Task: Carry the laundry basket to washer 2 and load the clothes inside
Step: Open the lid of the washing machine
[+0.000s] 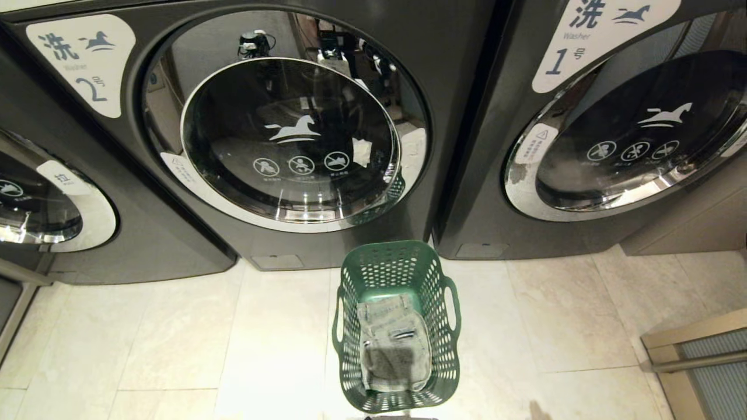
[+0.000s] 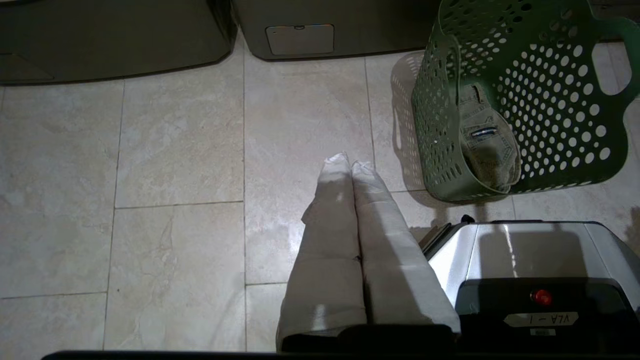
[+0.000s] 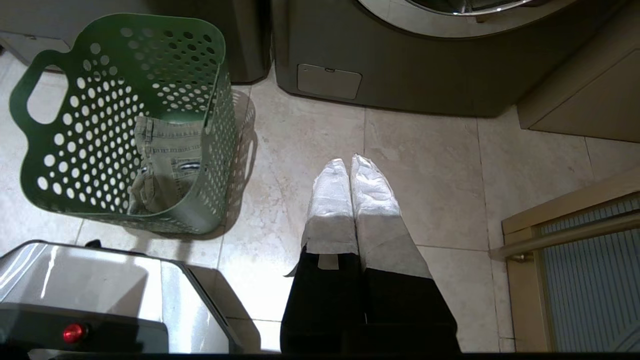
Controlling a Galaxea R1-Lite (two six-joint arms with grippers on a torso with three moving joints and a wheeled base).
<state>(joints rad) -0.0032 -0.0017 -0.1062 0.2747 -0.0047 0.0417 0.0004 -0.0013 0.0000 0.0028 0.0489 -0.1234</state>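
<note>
Green basket of denim parked on pale tiles below two dark washers.

Filling the upper left and centre of the head view: dark grey front-load washer marked "2" (image 1: 280, 134), chrome-rimmed round glass door shut; upper right, identical washer marked "1" (image 1: 630, 128). Lower centre, on beige stone floor tiles (image 1: 175, 338), just in front of the gap between both machines: small dark green perforated plastic laundry basket (image 1: 397, 274), upright, holding folded pale blue-grey denim garment (image 1: 394, 344) flat on its base. Left gripper (image 2: 350, 167) and right gripper (image 3: 350, 167), white-wrapped fingers pressed together, empty, above bare tile either side of basket.
</note>
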